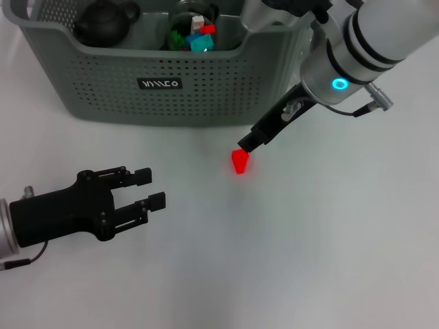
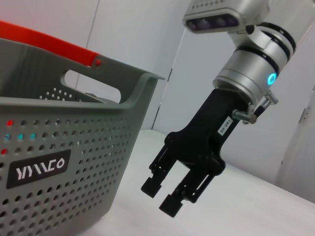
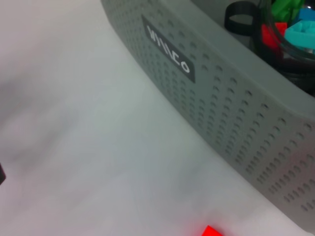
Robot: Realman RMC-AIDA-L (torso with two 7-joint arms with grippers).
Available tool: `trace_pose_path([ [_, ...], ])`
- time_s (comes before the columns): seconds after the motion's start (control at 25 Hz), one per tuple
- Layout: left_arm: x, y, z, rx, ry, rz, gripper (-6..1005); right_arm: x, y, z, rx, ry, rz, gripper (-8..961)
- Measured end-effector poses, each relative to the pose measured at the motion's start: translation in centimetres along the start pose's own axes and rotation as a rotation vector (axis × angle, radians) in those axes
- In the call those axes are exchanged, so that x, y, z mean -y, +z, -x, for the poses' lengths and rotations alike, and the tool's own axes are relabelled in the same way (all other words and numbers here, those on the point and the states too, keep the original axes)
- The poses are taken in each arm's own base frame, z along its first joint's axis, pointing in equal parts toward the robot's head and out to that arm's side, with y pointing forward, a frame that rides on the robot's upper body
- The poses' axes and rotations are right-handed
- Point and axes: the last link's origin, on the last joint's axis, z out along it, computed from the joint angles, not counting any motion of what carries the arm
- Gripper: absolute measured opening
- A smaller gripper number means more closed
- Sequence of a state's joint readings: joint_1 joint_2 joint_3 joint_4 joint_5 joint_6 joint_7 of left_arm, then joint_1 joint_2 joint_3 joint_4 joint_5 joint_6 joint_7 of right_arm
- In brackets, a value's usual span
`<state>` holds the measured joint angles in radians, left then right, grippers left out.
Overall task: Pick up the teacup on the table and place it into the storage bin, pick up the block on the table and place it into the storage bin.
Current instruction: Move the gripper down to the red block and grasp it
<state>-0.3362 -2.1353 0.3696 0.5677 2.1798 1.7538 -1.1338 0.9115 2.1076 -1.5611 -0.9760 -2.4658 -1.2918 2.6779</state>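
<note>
Lower left of the head view, the black left gripper (image 1: 156,189) hangs spread and empty above the plain white tabletop (image 1: 309,260). Across the top stands the grey-green perforated plastic storage bin (image 1: 206,89). Centre-right, the right gripper (image 1: 248,144), fingers parted, hangs just above the small red block (image 1: 240,161).

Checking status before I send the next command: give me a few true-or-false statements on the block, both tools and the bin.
1. The red block lies on the table. True.
2. The right tool is beside the left one. False: it is poised just above the block, by the storage bin.
3. The left tool grips the block. False: it is open and empty, apart from it.
4. The bin holds coloured pieces. True.
</note>
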Motion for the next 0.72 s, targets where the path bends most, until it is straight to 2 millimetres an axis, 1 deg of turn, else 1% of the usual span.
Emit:
trace_pose_path([
  [0.08,0.0,0.0,0.0,0.001,0.000,-0.001,539,-0.2,0.3,0.0,0.004,0.003,-0.003,594],
  [0.16,0.1,0.1,0.0,0.001,0.000,-0.002,539,-0.6,0.5,-0.1,0.000,-0.040,-0.007,593],
  [0.32,0.1,0.1,-0.1,0.001,0.002,-0.002,539,-1.4,1.2,-0.7,-0.002,-0.256,-0.016,593],
  [0.4,0.1,0.1,-0.1,0.002,0.002,-0.003,539,-1.5,1.5,-1.0,0.017,-0.320,-0.035,592],
  [0.56,0.1,0.0,0.0,0.003,0.002,-0.006,539,-1.1,1.8,-1.4,0.031,-0.376,-0.048,591],
  [0.72,0.1,0.0,0.0,0.003,0.002,-0.007,539,-1.3,2.1,-1.5,0.039,-0.391,-0.043,589],
])
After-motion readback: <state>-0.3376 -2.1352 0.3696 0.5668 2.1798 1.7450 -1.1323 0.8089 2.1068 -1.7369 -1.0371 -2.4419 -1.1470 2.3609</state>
